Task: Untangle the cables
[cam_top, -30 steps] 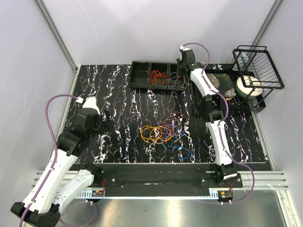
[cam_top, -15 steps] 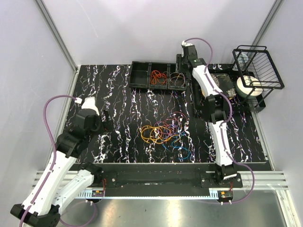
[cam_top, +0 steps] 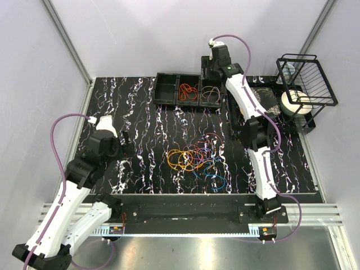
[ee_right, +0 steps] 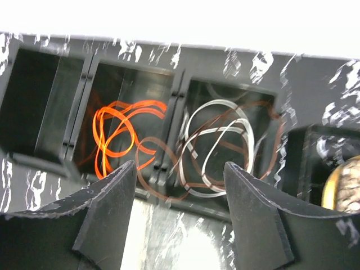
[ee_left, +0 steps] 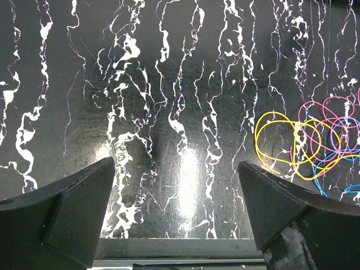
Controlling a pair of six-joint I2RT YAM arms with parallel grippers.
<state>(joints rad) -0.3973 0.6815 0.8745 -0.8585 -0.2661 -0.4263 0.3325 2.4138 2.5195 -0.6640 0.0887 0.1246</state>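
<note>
We judge the work partly done: orange loops (ee_right: 115, 132) and brownish loops (ee_right: 216, 140) lie in the compartment tray (cam_top: 166, 90), but the tangled pile of cables (cam_top: 194, 159) waits in the middle of the table (cam_top: 140, 112). Both the left gripper (ee_left: 174, 171) and the right gripper (ee_right: 180, 169) stand wide apart, empty.

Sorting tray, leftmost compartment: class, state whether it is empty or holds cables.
Empty: the leftmost compartment shows only bare black floor; orange cables and brownish cables lie only in the other two.
</note>
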